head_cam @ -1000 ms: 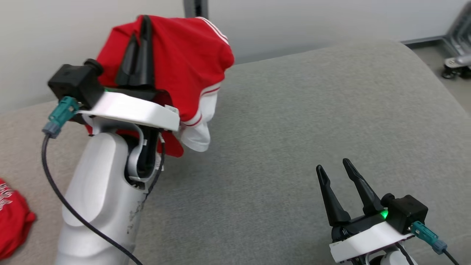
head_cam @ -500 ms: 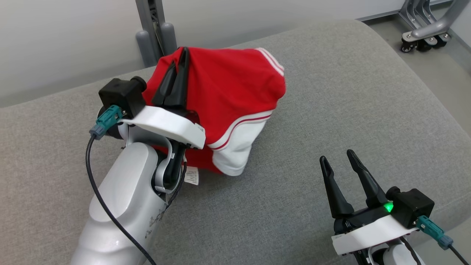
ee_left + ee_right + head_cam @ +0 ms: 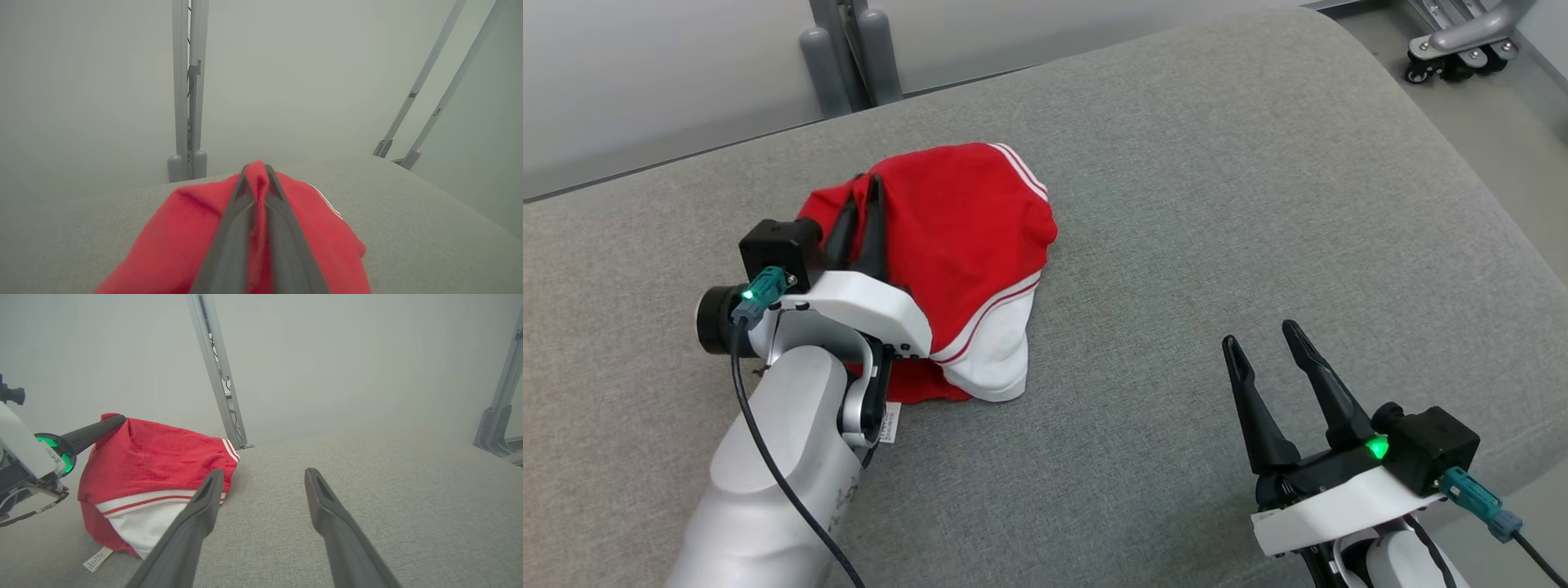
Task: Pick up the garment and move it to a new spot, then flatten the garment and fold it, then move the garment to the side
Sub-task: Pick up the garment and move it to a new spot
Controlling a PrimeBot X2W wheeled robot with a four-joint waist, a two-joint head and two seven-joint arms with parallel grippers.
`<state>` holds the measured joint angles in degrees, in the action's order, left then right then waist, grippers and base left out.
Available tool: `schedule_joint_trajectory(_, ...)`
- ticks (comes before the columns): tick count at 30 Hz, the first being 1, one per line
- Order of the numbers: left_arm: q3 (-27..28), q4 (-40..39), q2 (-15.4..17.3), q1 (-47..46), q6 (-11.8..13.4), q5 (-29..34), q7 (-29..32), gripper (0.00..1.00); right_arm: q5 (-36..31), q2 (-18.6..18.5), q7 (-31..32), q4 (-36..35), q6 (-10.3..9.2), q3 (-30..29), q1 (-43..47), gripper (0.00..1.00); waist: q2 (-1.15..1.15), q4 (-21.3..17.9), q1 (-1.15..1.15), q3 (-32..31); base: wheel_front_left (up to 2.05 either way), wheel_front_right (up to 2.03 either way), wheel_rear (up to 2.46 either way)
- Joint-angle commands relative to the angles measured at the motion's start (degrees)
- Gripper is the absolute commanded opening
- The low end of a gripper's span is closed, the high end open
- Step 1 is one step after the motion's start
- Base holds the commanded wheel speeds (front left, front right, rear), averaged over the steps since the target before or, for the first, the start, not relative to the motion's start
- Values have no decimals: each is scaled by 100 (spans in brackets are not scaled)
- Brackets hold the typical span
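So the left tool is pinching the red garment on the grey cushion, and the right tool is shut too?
No, the right tool is open and empty, fingers spread, as the right wrist view shows. The left tool does pinch the red garment on the grey cushion.

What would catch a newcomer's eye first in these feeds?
The red garment with white trim, heaped left of centre on the grey cushion. The left hand is pinched shut on a fold at its top, with cloth between the fingers in the left wrist view. The right hand waits open at lower right, apart from the cloth.
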<state>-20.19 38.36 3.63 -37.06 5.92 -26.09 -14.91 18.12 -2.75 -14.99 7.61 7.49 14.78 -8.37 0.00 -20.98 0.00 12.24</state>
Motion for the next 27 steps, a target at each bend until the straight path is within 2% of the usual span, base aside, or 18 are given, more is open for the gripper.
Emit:
schedule_joint_trajectory(1,58,-71,56,-64,27,122,-32,100,-4,-26,-35,13,1,-35,-34,100,0,41,0,-10,0,0,0)
schedule_joint_trajectory(7,347,-585,21,298,-26,419,-30,100,-61,-28,-35,136,1,-75,-6,100,0,242,0,-197,0,0,0)
schedule_joint_trajectory(13,620,-1356,14,896,17,774,-29,100,-170,-29,-35,163,1,-166,95,100,0,621,0,-496,0,0,0)
schedule_joint_trajectory(20,880,-2096,-22,1832,21,949,-32,100,-256,-30,-35,204,1,-271,251,100,0,1141,0,-804,0,0,0)
schedule_joint_trajectory(24,991,-2423,-44,2214,-63,857,-31,100,-289,-27,-35,220,1,-321,332,100,0,1368,0,-919,0,0,0)
schedule_joint_trajectory(27,1084,-2694,-57,2551,66,1064,-31,100,-339,-31,-35,241,1,-406,407,100,0,1540,0,-1038,0,0,0)
